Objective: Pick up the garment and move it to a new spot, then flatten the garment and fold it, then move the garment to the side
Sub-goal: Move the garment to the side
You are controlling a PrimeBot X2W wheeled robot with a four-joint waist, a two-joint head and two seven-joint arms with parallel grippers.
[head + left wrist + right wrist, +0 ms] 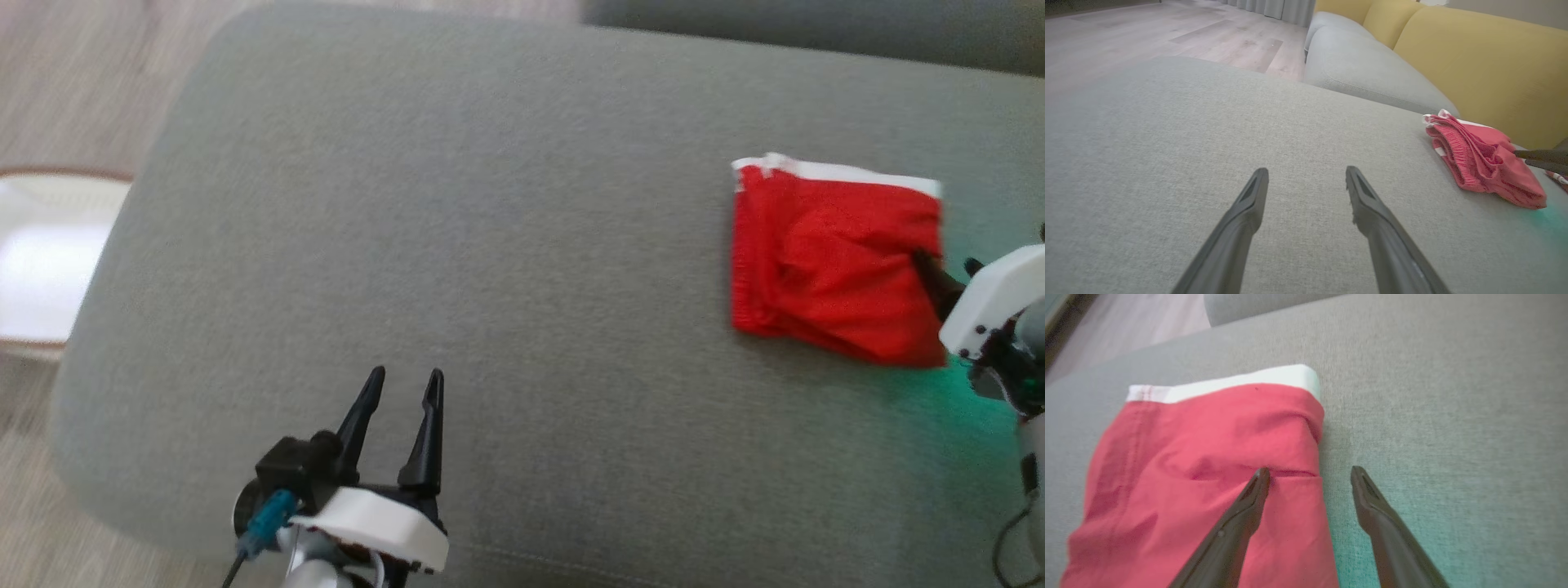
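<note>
**Desk:** Where is the garment (833, 261) in this frame?

**Photographer:** A folded red garment, with a white band (841, 173) along its far edge, lies on the robot's right side of a wide grey cushion (490, 204). It is creased but sits in one compact bundle. From the left wrist its layers show stacked one on another, near a yellow backrest (1474, 61).

**Desk:** And the right gripper (947, 263)?

**Photographer:** Spread wide, at the garment's right edge. Seen from its own wrist, one finger (1241, 514) lies over the red cloth. The other finger (1384, 514) is over bare grey fabric just beside it, so the jaws straddle the edge. Nothing is pinched between them. Whether the first finger presses on the cloth, I cannot tell. A green glow (922, 392) falls on the cushion beside the gripper.

**Desk:** The left gripper (406, 374)?

**Photographer:** Also spread wide, and empty. It hangs over the near part of the cushion, well apart from the garment, with its fingers pointing away from the robot across bare fabric.

**Desk:** Surroundings?

**Photographer:** Pale wood floor (1167, 32) beyond the cushion, and a second grey seat (1355, 69) beside it, below the yellow backrest.
</note>
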